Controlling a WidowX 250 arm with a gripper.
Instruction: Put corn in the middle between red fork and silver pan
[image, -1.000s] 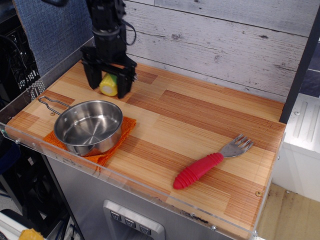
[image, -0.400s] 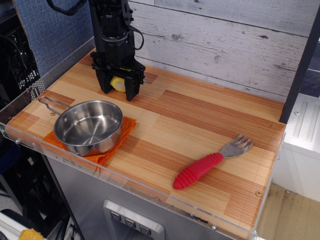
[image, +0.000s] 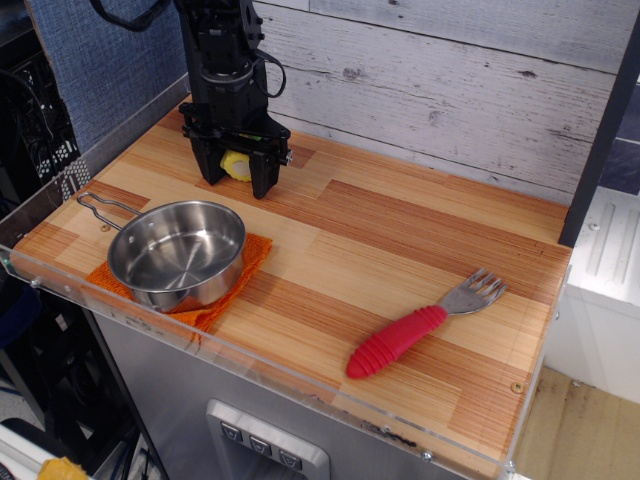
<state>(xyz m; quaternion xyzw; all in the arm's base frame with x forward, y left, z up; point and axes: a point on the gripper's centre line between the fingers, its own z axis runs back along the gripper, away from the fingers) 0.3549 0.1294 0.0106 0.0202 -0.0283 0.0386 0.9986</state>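
The corn (image: 236, 165) is at the back left of the wooden board, with its yellow kernels, pale end and a bit of green showing between the black fingers. My gripper (image: 237, 183) points straight down over it and is shut on it, a finger on each side, with the tips low near the board. The silver pan (image: 175, 255) rests at the front left, its wire handle pointing left. The red fork (image: 400, 338) lies at the front right, tines toward the back right.
An orange cloth (image: 250, 258) lies under the pan. A grey plank wall (image: 450, 90) runs along the back. A clear plastic lip (image: 300, 385) edges the front and left sides. Bare board (image: 330, 250) lies between pan and fork.
The fingers, wide apart around the corn a second ago, have closed in on it. The gripper and corn have shifted slightly right. Since 0.4 s ago almost nothing has moved.
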